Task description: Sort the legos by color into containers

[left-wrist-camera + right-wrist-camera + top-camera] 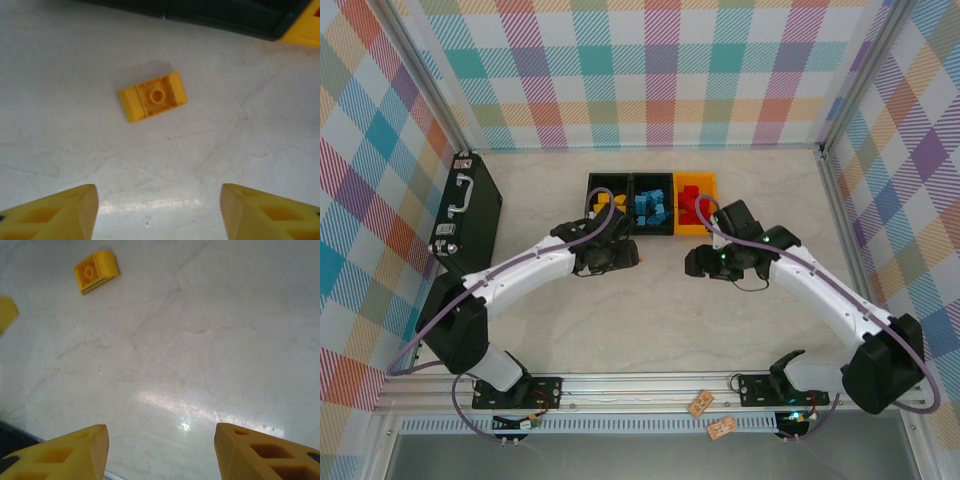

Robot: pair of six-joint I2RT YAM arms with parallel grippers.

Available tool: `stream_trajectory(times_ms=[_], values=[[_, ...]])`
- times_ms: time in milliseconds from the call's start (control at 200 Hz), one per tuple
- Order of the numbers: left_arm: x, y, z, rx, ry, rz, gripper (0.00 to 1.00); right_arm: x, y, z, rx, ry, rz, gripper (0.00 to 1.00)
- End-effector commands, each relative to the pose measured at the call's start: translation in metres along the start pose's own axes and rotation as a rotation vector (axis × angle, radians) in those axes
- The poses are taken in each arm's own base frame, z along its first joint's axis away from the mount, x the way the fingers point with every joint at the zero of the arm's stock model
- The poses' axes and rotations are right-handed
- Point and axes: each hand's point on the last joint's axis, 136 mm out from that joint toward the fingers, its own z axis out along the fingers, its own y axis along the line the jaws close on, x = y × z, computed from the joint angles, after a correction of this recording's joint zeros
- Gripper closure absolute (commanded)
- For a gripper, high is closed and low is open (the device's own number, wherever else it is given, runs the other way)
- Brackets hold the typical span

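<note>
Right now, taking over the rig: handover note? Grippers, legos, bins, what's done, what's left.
Left gripper: open, empty, with the loose yellow brick lying ahead of it on the table.
Right gripper: open, empty, facing the same brick from further off.
Bins: yellow bricks in the left black bin, blue bricks in the middle black bin, red bricks in the orange bin.
Done: those three are sorted by color.
Left: the loose yellow brick goes in the left black bin.

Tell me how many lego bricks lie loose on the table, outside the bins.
1. A yellow brick lies flat on the table ahead of the open left gripper, short of the bins. Others may be hidden under the arms in the top view.
</note>
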Motion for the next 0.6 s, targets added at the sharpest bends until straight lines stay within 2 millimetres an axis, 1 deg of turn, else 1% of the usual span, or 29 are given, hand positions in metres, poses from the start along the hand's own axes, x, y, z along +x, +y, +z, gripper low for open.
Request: stream_trajectory(times_ms=[0, 75, 150, 195, 250, 340, 470, 595], values=[[-0.008, 0.007, 0.007, -0.066, 0.026, 0.028, 0.28, 0.013, 0.0, -0.001, -0.032, -0.003, 0.042, 0.41], [-0.01, 0.005, 0.015, -0.086, 0.036, 0.015, 0.25, 0.022, -0.001, -0.001, -0.035, 0.001, 0.054, 0.4], [-0.012, 0.004, 0.026, -0.104, 0.034, -0.026, 0.18, 0.027, -0.002, -0.001, -0.04, -0.004, 0.059, 0.37], [-0.014, 0.004, 0.031, -0.117, 0.028, -0.055, 0.11, 0.029, -0.002, -0.001, -0.04, -0.005, 0.063, 0.36], [-0.017, 0.005, 0.038, -0.135, 0.017, -0.08, 0.05, 0.031, -0.003, 0.0, -0.042, -0.007, 0.07, 0.36], [-0.021, 0.005, 0.049, -0.177, 0.007, -0.098, 0.04, 0.033, -0.004, 0.001, -0.043, -0.005, 0.077, 0.35], [-0.025, 0.001, 0.064, -0.229, -0.007, -0.088, 0.03, 0.036, -0.006, 0.005, -0.036, 0.005, 0.081, 0.36], [-0.023, 0.003, 0.08, -0.288, 0.004, -0.104, 0.03, 0.038, -0.01, 0.008, -0.026, 0.01, 0.086, 0.36]])
